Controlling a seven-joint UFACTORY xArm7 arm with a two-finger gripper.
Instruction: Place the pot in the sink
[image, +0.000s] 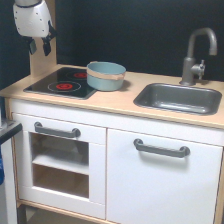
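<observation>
While no brand, label or readable writing shows anywhere in the exterior view, the toy kitchen (115, 165) fills most of it: a white cabinet under a pale wooden countertop (120, 102) against a dark wall. On the front, a door (162, 177) on the exterior view's right carries a grey bar handle (161, 148), and on the left an oven door (59, 165) with a window has its own grey handle (56, 131).

Set into the countertop toward the exterior view's right is the sink (178, 97), a dark grey rectangular basin with rounded corners, with nothing visible inside. Behind it stands a grey curved faucet (196, 55).

On the left lies the black stovetop (62, 82) with red rings. The pot (105, 75), light blue-grey with a tan band near the rim, sits upright at the stovetop's right edge, partly on it, well apart from the sink.

The arm's white housing (32, 17) hangs at the upper left, above the stovetop and clear of the pot. The gripper (40, 47) below it shows two short dark fingers with a gap between them, spread and holding nothing.
</observation>
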